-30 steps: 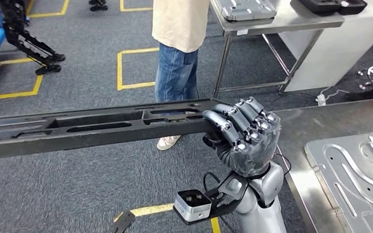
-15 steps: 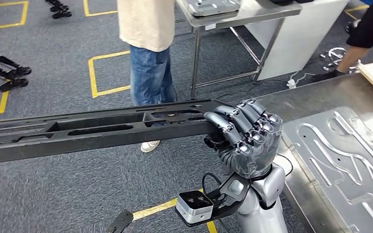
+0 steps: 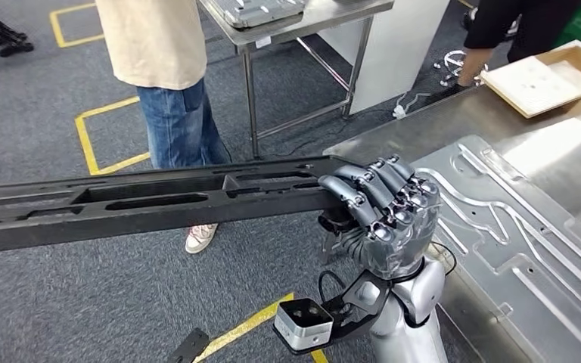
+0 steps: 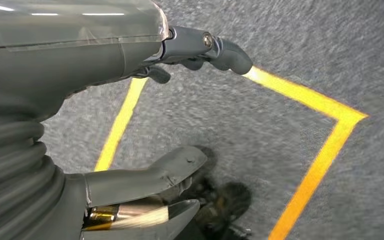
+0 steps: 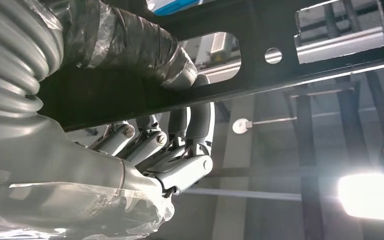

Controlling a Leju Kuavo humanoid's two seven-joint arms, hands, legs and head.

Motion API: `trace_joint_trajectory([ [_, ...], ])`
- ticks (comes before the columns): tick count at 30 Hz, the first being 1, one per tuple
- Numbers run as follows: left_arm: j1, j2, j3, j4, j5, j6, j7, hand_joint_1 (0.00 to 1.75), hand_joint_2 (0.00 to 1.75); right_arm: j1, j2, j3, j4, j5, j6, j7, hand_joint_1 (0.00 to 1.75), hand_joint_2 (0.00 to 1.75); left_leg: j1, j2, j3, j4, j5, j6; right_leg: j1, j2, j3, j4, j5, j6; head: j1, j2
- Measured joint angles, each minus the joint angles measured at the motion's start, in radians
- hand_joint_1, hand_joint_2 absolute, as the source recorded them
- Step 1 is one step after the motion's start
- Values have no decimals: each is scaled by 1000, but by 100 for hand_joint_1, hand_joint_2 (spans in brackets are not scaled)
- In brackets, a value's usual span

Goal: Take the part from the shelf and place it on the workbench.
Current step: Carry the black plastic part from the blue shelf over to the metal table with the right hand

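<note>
A long black part, a flat beam with slotted openings, stretches level from the picture's left edge to my right hand. That hand grips its right end, fingers curled over the top, just left of the steel workbench. In the right wrist view the fingers wrap the part from below. My left hand hangs over grey carpet with thumb and fingers apart and nothing in it.
A silver stamped panel lies on the workbench, with a cardboard box beyond it. A person in a beige shirt and jeans stands behind the part. A metal table and a second person are further back.
The camera has turned right: the person and the table slid left in the picture and more of the workbench came in. My right hand still grips the part the same way.
</note>
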Motion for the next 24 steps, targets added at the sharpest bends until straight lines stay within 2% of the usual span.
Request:
trace_joint_trajectory([
  [1, -1, -1, 0, 0, 0, 0, -1, 0, 175, 1, 0, 0, -1, 0, 0, -2, 175, 175, 0, 9, 0, 0, 3, 7, -2, 8, -3, -2, 3, 6, 0, 0],
  [2, -3, -1, 0, 0, -1, 0, -1, 0, 175, 2, 0, -1, -3, -1, 0, -4, 175, 175, 0, 18, 1, -4, 6, 13, -2, 1, -6, 0, 2, 12, 0, 0],
  [3, -5, -1, 0, 0, -1, 0, -2, 0, 175, 2, 0, -2, -5, -3, 0, -6, 175, 175, 0, 29, 2, -8, 9, 21, -1, -21, -13, 14, -7, 17, 1, 0],
  [5, -5, 0, 0, 0, -3, 0, -2, 0, 175, 1, 0, -4, -9, -6, 0, -8, 175, 175, -1, 53, 4, -13, 12, 32, 0, -81, -50, 95, -53, 25, 3, 0],
  [6, -4, 1, 0, 0, -3, 0, -3, 0, 175, 1, 0, -5, -10, -8, 0, -9, 175, 175, -3, 66, 4, -14, 12, 35, -1, -101, -81, 155, -83, 28, 3, 0],
  [7, -1, 1, 0, 0, -3, 0, -3, 0, 175, 2, 0, -6, -10, -9, 0, -10, 175, 175, -5, 79, 4, -14, 11, 37, -2, -109, -109, 212, -104, 30, 3, 0],
  [8, 0, 2, 0, 0, -3, 0, -3, 0, 175, 3, -1, -7, -10, -10, 0, -10, 175, 175, -6, 92, 4, -13, 10, 37, -4, -113, -127, 246, -110, 30, 3, 0],
  [9, 0, 2, 0, 0, -3, 0, -3, 0, 175, 4, -1, -7, -10, -11, 0, -10, 175, 175, -7, 105, 5, -13, 8, 38, -4, -115, -127, 246, -98, 29, 3, 0],
  [10, -1, 2, 0, 0, -3, 0, -3, 0, 175, 4, -2, -8, -10, -11, 0, -10, 175, 175, -8, 117, 7, -13, 6, 38, -4, -119, -109, 211, -72, 27, 3, 0],
  [11, -2, 2, 0, 0, -3, 0, -3, 0, 175, 4, -2, -8, -10, -11, 0, -10, 175, 175, -9, 127, 10, -14, 4, 37, -2, -131, -75, 149, -37, 21, 3, 0],
  [12, -3, 2, 0, 0, -3, 0, -3, 0, 175, 4, -2, -8, -10, -11, 0, -10, 175, 175, -11, 137, 14, -14, 1, 34, 4, -154, -40, 84, -14, 14, 3, 0],
  [14, -3, 2, 0, 0, -4, 1, -3, 0, 175, 2, -2, -8, -11, -11, 0, -10, 175, 175, -15, 154, 19, -16, -4, 27, 19, -192, 1, 1, 5, 0, 3, 0],
  [15, -3, 2, 0, 0, -4, 1, -3, 0, 175, 1, -2, -8, -12, -11, 0, -11, 175, 175, -17, 165, 21, -18, -6, 23, 24, -195, 4, -9, 0, -5, 3, 0],
  [17, -5, 1, 0, 0, -5, 2, -2, 0, 175, 1, -2, -9, -15, -12, 0, -11, 175, 175, -18, 178, 27, -21, -11, 13, 22, -172, 5, -19, 5, -13, 3, 0],
  [18, -7, 1, 0, 0, -6, 2, -3, 0, 175, 1, -2, -9, -17, -12, 0, -11, 175, 175, -17, 166, 28, -13, -20, 9, 19, -160, 9, -27, 9, -17, 3, 0],
  [19, -8, 1, 0, 0, -6, 3, -3, 0, 175, 1, -2, -9, -17, -12, 0, -12, 175, 175, -16, 145, 20, 10, -38, 5, 14, -149, 13, -34, 12, -23, 3, 0],
  [21, -6, 2, 0, 0, -6, 3, -3, 0, 175, 1, -1, -10, -18, -14, 0, -12, 175, 175, -13, 96, -27, 112, -92, 1, 10, -127, 17, -38, 15, -30, 2, 0],
  [22, -3, 3, 0, 0, -6, 3, -3, 0, 175, 2, -1, -10, -18, -14, 0, -12, 175, 175, -12, 85, -60, 175, -116, -1, 9, -114, 17, -37, 15, -32, 1, 0],
  [23, 0, 3, 0, 0, -6, 3, -2, 0, 175, 3, 0, -10, -17, -15, 0, -12, 175, 175, -11, 80, -86, 222, -125, -4, 9, -100, 17, -35, 15, -32, 1, 0],
  [24, 2, 4, 0, 0, -6, 3, -2, 0, 175, 4, 0, -10, -16, -15, 0, -12, 175, 175, -9, 77, -99, 239, -116, -7, 8, -85, 17, -33, 14, -32, 1, 0],
])
